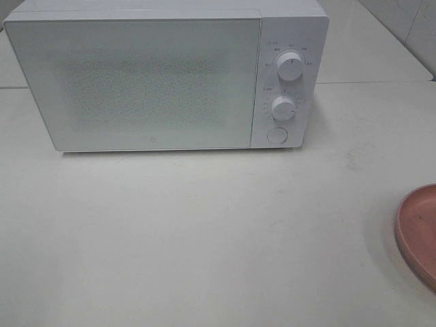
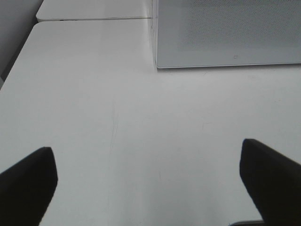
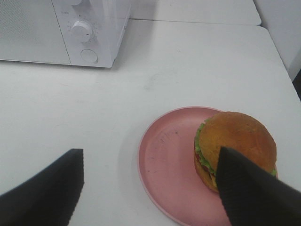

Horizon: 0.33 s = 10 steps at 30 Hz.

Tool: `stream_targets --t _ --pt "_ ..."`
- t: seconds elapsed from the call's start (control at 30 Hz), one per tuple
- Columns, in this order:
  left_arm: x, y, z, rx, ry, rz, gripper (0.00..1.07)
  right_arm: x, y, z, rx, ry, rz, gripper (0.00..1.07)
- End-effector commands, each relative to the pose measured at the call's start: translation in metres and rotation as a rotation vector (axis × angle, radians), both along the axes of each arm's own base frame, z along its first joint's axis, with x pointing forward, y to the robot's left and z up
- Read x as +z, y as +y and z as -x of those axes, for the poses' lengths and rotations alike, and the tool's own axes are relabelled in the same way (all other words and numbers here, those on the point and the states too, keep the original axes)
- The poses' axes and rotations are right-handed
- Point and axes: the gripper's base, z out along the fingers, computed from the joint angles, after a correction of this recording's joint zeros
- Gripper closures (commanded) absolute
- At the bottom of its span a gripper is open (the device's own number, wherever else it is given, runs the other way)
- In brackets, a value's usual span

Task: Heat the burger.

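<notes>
The right gripper [image 3: 150,188] hangs with its jaws spread wide and nothing between them, poised over the pink plate [image 3: 164,160]; the left gripper [image 2: 148,181] is likewise fully spread and empty above bare white table [image 2: 117,94]. The burger [image 3: 235,146] sits on the far side of the plate from the microwave [image 1: 163,75], partly behind one dark finger in the right wrist view. It looks light but soft and stacked: the glossy bun may slip, and a hard squeeze would probably crush it or shear the lettuce and filling sideways. A gentle grip across the widest part of the bun, low enough to trap the layers, seems safest. The microwave door is closed, well apart from the plate.
</notes>
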Motion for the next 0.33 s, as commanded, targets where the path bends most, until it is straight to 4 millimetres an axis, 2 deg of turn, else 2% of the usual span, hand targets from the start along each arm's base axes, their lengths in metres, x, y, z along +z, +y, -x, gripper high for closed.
stream_targets --t 0.03,0.33 --pt "0.0003 -0.0007 0.0031 -0.004 -0.035 0.006 0.08 -0.0006 0.0 0.0028 0.002 -0.025 0.002 0.32" --pt "0.0003 -0.0007 0.0031 -0.004 -0.035 0.006 0.08 -0.0006 0.0 0.0028 0.002 -0.025 0.002 0.32"
